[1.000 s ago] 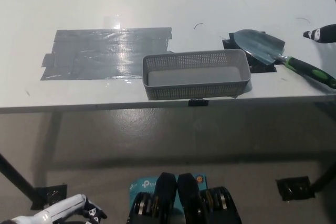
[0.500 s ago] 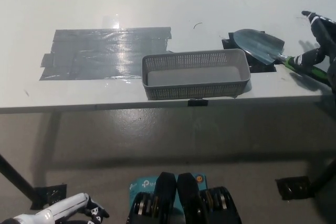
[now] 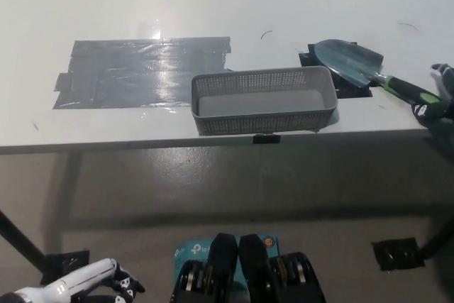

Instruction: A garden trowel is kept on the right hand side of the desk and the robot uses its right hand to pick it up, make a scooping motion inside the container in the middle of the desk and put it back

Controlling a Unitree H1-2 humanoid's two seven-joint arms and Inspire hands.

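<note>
The garden trowel [image 3: 365,70] lies on the right of the white desk [image 3: 213,5], its grey blade pointing left and its black-and-green handle running toward the right edge. A grey perforated container [image 3: 264,100] stands near the desk's front edge in the middle, with nothing visible inside. My black right hand [image 3: 440,97] shows only at the picture's right edge, right at the end of the trowel's handle; most of it is cut off. My white left hand [image 3: 81,285] rests low at the bottom left, below the desk.
A large patch of grey tape [image 3: 142,70] covers the desk left of the container. Black tape marks [image 3: 340,79] lie under the trowel's blade. The desk's front edge runs just in front of the container.
My right hand has come down from above the trowel's handle to its far end at the right edge of the picture. The trowel and container have not moved.
</note>
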